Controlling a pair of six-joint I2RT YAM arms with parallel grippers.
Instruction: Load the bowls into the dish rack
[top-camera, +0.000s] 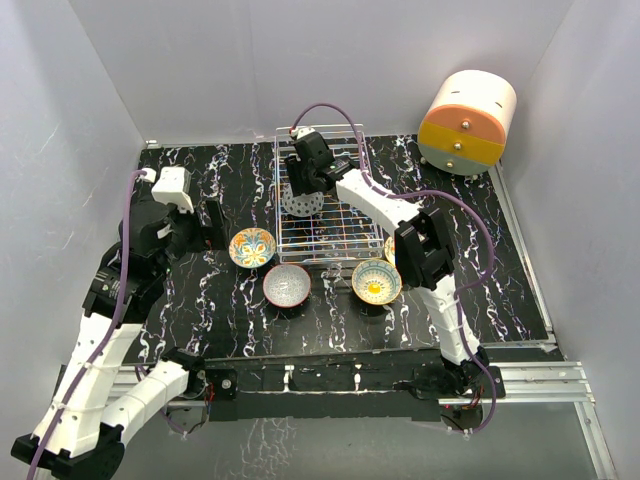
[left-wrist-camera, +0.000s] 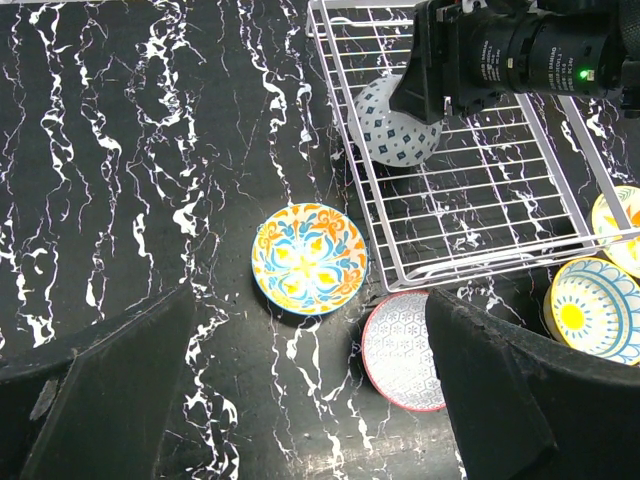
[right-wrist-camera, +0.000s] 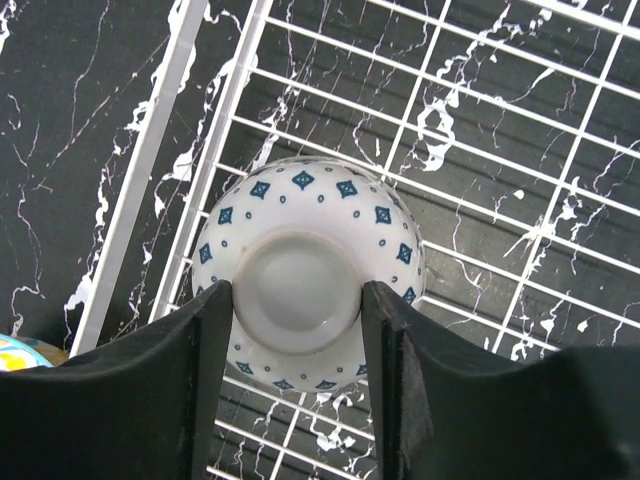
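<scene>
A pale bowl with blue diamonds (right-wrist-camera: 300, 205) lies upside down in the left part of the silver wire dish rack (right-wrist-camera: 480, 130). My right gripper (right-wrist-camera: 296, 335) is shut on its foot ring, one finger on each side. The top view shows this bowl (top-camera: 302, 205) in the rack (top-camera: 345, 255) under the right gripper (top-camera: 300, 188). On the table stand an orange-floral bowl (left-wrist-camera: 308, 258), a red-rimmed bowl (left-wrist-camera: 400, 350), a yellow-teal bowl (left-wrist-camera: 590, 308) and a fourth bowl (left-wrist-camera: 622, 215) partly hidden. My left gripper (left-wrist-camera: 305, 400) is open and empty above the table, near the floral bowl.
An orange-and-cream cylindrical cabinet (top-camera: 468, 122) stands at the back right. The right arm (top-camera: 420, 245) reaches over the rack's right side. White walls close in the black marbled table (top-camera: 200, 180) on three sides.
</scene>
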